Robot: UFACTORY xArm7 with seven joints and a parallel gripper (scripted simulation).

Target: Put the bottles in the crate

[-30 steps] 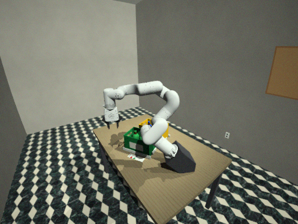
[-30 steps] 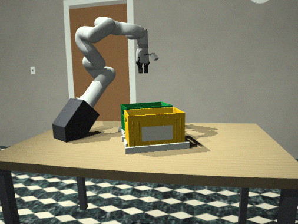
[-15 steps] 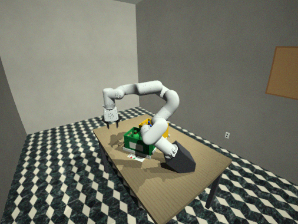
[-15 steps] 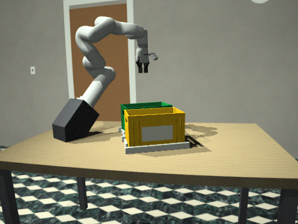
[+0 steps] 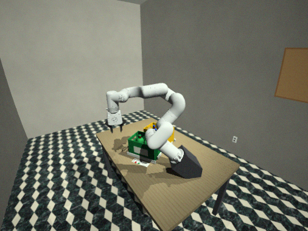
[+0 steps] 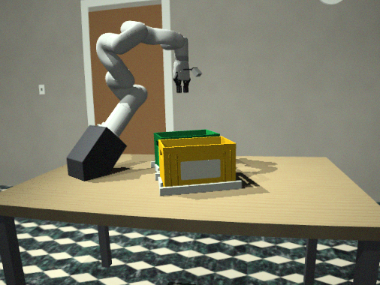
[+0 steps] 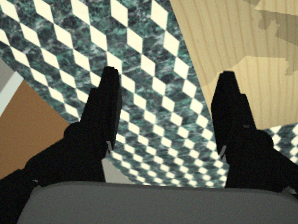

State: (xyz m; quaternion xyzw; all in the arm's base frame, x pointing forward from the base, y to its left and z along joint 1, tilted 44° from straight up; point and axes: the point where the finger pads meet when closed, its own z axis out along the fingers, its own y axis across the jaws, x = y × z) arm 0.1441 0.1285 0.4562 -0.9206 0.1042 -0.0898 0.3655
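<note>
Black two-finger gripper [image 5: 116, 129] [image 6: 182, 88] [image 7: 167, 86] partly wide, nothing between fingers; in top view, at ten o'clock from green rectangular plastic crate [image 5: 134, 151] [image 6: 180, 133].

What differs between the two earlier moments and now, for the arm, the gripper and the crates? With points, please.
Nothing visibly changed. The arm [image 5: 151, 90] [image 6: 124, 71] and the gripper [image 5: 116, 129] [image 6: 182, 90] [image 7: 167, 86] hold the same pose, with the gripper open and nothing between its fingers. The green crate [image 5: 134, 146] [image 6: 180, 133] and the yellow crate [image 5: 171, 136] [image 6: 197, 150] stand where they stood.
</note>
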